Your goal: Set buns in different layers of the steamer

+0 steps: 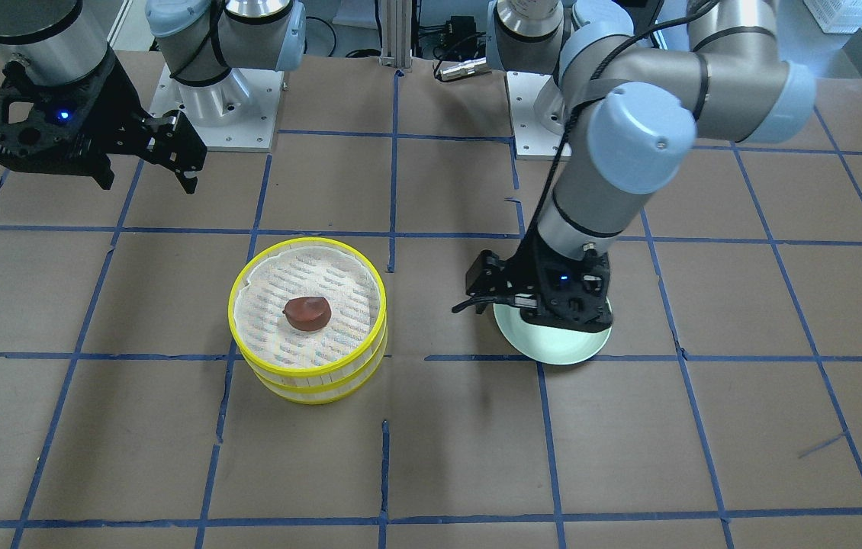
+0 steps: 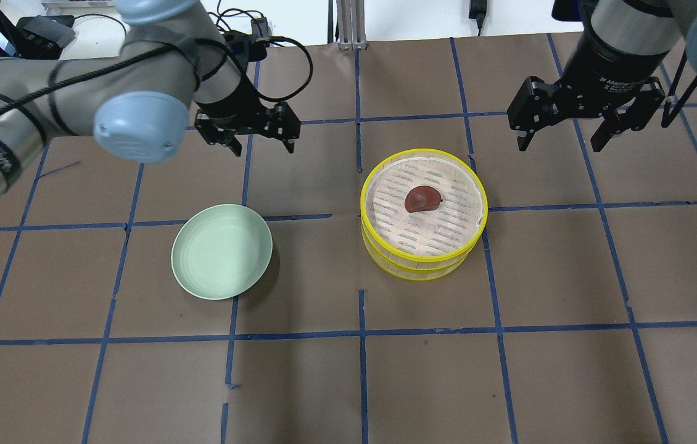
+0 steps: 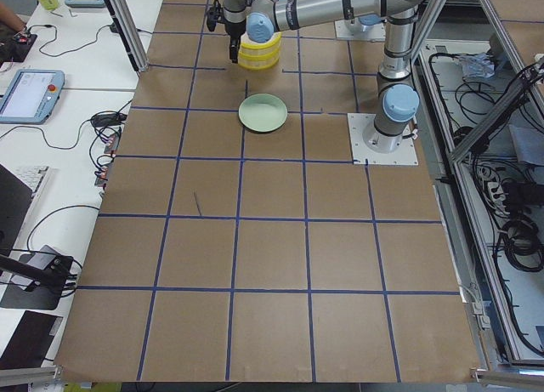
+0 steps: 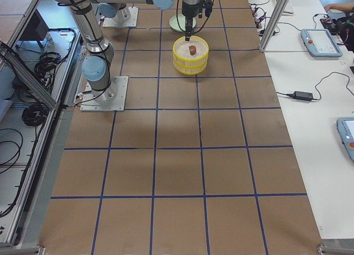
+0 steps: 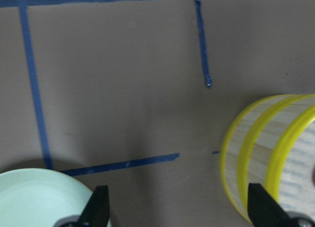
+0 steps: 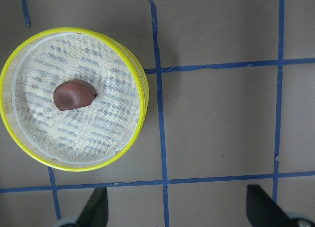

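The steamer (image 2: pixel 424 266) stands with its two yellow-rimmed layers stacked, right of the table's middle. The reddish-brown bun (image 2: pixel 422 200) lies on the top layer's white liner (image 1: pixel 339 282); it also shows in the right wrist view (image 6: pixel 74 95). The white bun is hidden in every view. My left gripper (image 2: pixel 260 147) is open and empty, hanging beyond the pale green plate (image 2: pixel 222 251) and left of the steamer. My right gripper (image 2: pixel 559 147) is open and empty, up and to the right of the steamer. The left wrist view shows the steamer's wall (image 5: pixel 266 158) and the plate's rim (image 5: pixel 34 187).
The plate holds nothing. Brown table cover with a blue tape grid (image 2: pixel 361 333) spreads all round. The arm bases (image 1: pixel 225 114) stand at the robot's side of the table. Cables and screens lie off the table's ends (image 3: pixel 34 94).
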You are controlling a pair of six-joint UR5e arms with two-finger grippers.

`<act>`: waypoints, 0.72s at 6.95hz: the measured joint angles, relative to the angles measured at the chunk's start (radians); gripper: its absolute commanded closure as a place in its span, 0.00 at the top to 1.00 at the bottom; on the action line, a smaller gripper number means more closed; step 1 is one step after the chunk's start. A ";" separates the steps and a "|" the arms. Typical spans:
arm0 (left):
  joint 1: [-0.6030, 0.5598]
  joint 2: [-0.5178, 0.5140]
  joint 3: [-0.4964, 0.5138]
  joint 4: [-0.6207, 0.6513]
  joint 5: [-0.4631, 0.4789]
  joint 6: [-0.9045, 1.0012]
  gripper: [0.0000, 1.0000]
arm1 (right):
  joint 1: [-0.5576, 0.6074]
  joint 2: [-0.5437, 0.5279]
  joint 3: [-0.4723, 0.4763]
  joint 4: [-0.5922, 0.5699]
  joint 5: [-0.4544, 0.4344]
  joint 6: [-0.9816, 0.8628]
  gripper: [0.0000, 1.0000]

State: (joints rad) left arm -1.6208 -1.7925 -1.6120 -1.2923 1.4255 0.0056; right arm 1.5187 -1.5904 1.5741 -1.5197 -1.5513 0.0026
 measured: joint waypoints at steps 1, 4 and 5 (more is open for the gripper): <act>0.039 0.060 0.007 -0.108 0.007 0.022 1.00 | 0.000 0.000 0.000 -0.003 0.000 0.004 1.00; 0.052 0.222 -0.006 -0.298 0.056 0.045 1.00 | 0.001 -0.002 -0.008 -0.017 -0.002 0.046 1.00; 0.044 0.234 -0.007 -0.312 0.063 0.073 1.00 | 0.002 -0.002 -0.012 -0.018 0.002 0.057 1.00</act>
State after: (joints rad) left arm -1.5767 -1.5582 -1.6191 -1.6046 1.4890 0.0781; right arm 1.5211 -1.5924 1.5622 -1.5372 -1.5493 0.0592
